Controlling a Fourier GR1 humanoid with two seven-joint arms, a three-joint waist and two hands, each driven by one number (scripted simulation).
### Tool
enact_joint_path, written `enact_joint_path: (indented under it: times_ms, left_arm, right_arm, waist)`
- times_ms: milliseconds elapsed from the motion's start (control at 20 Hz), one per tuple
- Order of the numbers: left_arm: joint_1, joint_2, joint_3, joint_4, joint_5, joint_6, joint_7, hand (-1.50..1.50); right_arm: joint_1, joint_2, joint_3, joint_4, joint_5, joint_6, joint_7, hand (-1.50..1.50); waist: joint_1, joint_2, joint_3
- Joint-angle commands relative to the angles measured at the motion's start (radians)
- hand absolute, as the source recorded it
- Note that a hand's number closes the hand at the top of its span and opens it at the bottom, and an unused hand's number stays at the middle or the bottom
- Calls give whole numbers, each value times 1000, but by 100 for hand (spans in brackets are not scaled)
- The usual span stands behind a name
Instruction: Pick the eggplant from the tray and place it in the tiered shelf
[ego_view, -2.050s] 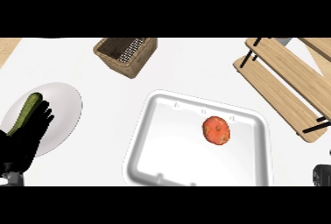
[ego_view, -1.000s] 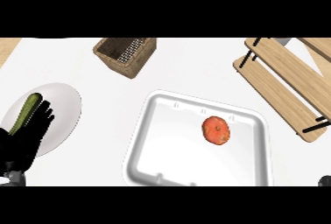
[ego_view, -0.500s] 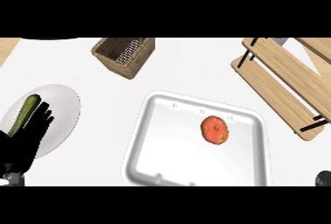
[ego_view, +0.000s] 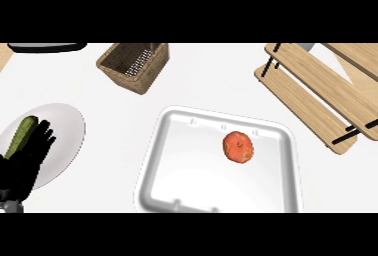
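A white tray (ego_view: 170, 185) lies in the middle of the counter with one orange-red rounded vegetable (ego_view: 239, 147) in its upper right part. The wooden tiered shelf (ego_view: 325, 90) stands at the upper right, apart from the tray. My left hand (ego_view: 26, 162) rests open at the lower left, fingers straight, over a white plate (ego_view: 68, 130). It lies next to a green elongated vegetable (ego_view: 21, 136) on that plate. My right hand does not show in the head view.
A woven brown basket (ego_view: 134, 65) stands at the back, left of centre. A dark object (ego_view: 46, 47) shows at the top left edge. Bare counter lies between tray and shelf.
The view has shifted slightly. A dark shape at the lower right edge showed earlier and is out of view now. The left hand has stayed still.
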Motion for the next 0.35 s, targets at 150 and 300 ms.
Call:
enact_joint_path:
  times_ms: [150, 300]
  left_arm:
    - [31, -4, 11, 2, -16, 29, 12, 0]
    - [44, 17, 37, 1, 11, 6, 12, 0]
  right_arm:
    - [-35, -7, -87, -180, -51, 379, 153, -150]
    - [-73, -41, -145, -208, -69, 458, 105, -150]
  waist:
    - [-50, -24, -1]
    - [-61, -33, -1]
